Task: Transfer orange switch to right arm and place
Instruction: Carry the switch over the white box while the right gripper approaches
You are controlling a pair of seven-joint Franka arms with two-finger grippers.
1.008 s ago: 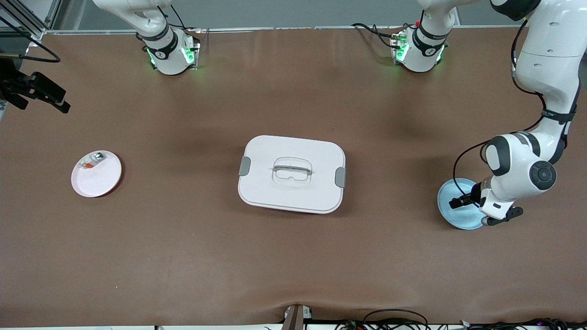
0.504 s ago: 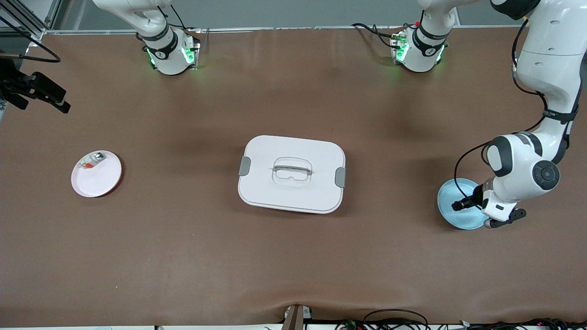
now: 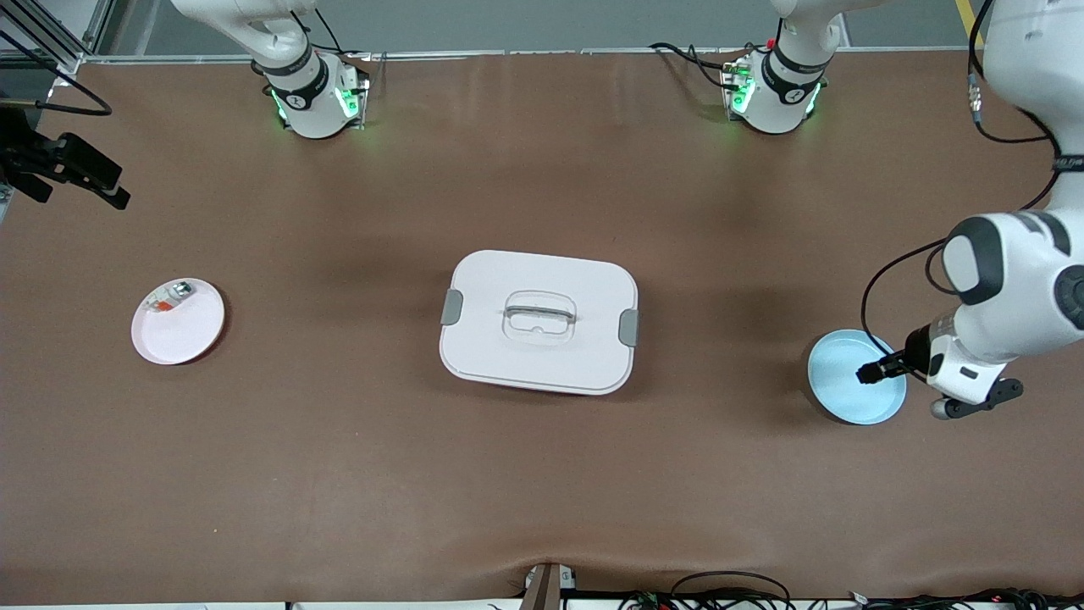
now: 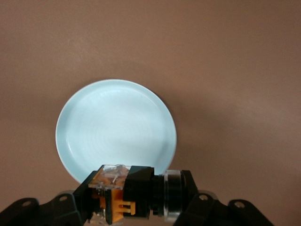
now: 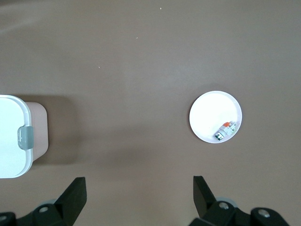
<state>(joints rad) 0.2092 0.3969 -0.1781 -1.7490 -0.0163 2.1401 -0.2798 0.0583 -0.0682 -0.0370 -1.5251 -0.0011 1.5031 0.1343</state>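
My left gripper (image 3: 874, 371) is shut on the orange switch (image 4: 138, 181), a stubby black part with an orange and clear end. It holds the switch across its jaws in the air over the rim of the light blue plate (image 3: 838, 377). In the left wrist view the gripper (image 4: 136, 200) has the bare plate (image 4: 115, 125) under it. My right gripper (image 5: 138, 197) is open and empty, high over the brown table between the box and the pink plate. It shows at the left edge of the front view.
A white lidded box (image 3: 539, 320) with grey clasps sits mid-table; its corner shows in the right wrist view (image 5: 11, 136). A pink plate (image 3: 186, 335) toward the right arm's end holds a silvery-clear part with a red-orange bit (image 3: 169, 298). The black thing at that table edge is my right gripper.
My left arm has risen and swung toward its own end of the table with the switch in its jaws, so more of the blue plate shows. Nothing else has moved.
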